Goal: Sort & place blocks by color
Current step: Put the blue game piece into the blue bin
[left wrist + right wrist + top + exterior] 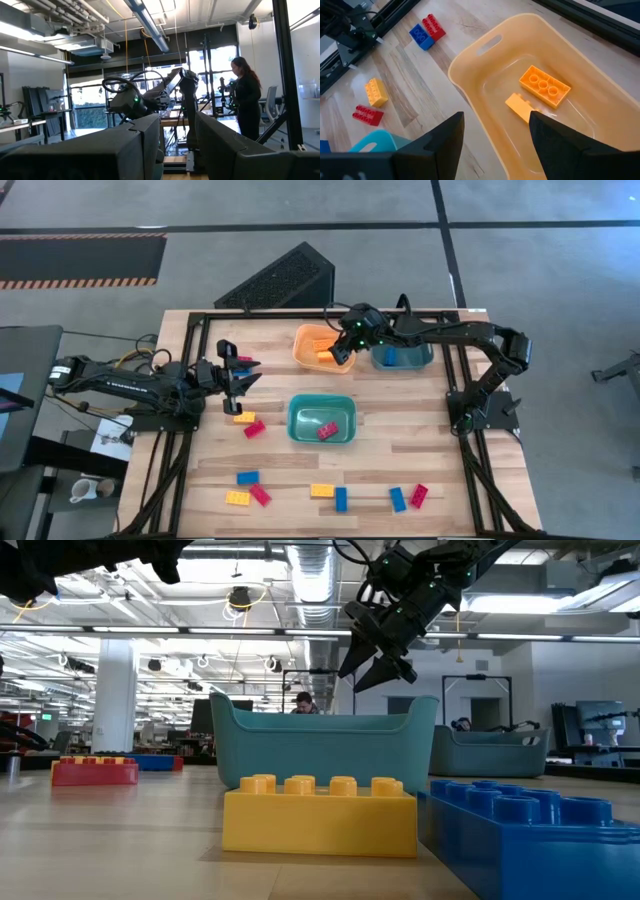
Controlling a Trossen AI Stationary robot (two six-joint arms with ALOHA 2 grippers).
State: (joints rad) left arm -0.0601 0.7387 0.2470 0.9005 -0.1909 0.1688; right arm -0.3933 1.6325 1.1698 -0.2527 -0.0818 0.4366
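Note:
My right gripper (341, 352) (496, 117) hangs open above the orange bin (310, 338), nothing between its fingers. Two yellow blocks (545, 86) (519, 106) lie on that bin's floor. The teal bin (322, 420) at mid-table holds one red block (327, 431). My left gripper (246, 380) (177, 131) waits open at the table's left, raised and pointing slightly upward. Red and blue blocks (243, 362) lie on the table by it. A yellow block (244, 418) and a red block (254, 429) lie just nearer. Several more blocks lie along the near edge (322, 491).
A blue bin (405, 357) stands right of the orange one at the far edge. Black frame rails (460, 395) run along the table's sides. In the low view a yellow block (320, 812) and a blue block (520, 830) lie close in front. A person (245, 95) stands beyond the table.

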